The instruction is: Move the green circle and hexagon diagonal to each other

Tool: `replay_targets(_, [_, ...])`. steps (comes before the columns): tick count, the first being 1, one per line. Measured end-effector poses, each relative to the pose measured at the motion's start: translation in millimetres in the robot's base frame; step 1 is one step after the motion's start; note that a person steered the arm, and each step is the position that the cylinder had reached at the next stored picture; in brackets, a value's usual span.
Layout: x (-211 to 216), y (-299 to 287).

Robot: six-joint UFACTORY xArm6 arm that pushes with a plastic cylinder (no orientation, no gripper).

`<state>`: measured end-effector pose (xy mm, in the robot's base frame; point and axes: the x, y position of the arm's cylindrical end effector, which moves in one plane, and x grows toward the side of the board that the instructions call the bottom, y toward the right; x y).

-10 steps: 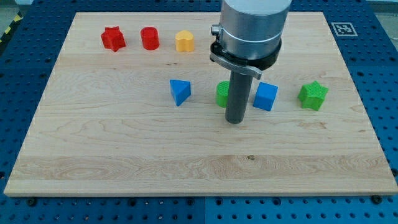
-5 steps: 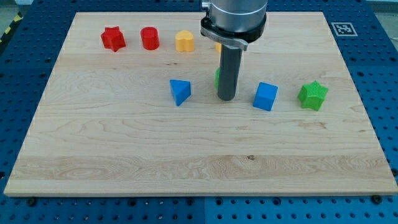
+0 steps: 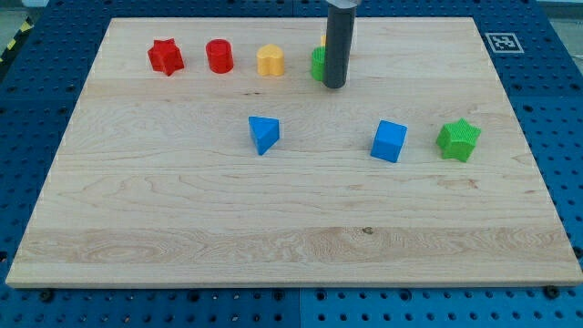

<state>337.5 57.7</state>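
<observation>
Up near the view's top edge, my tip [image 3: 334, 87] is planted touching the green circle [image 3: 318, 64], which is mostly hidden behind the rod. No fingers to report, nothing is gripped, the block is only pushed. Behind the rod a sliver of yellow is glimpsed, probably the hexagon, but it can't be confirmed. So the push looks to be in its closing stretch, with the circle brought in beside that sliver. Next, a small corrective nudge is probably called for so a diagonal is formed. Room is tight toward the board [image 3: 182, 228] edge and the yellow block [image 3: 270, 60] at left; plenty is left open below.
</observation>
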Motion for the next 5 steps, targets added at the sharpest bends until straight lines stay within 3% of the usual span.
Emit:
replay_targets(3, [-13,-4])
replay_targets(5, [-13,-37])
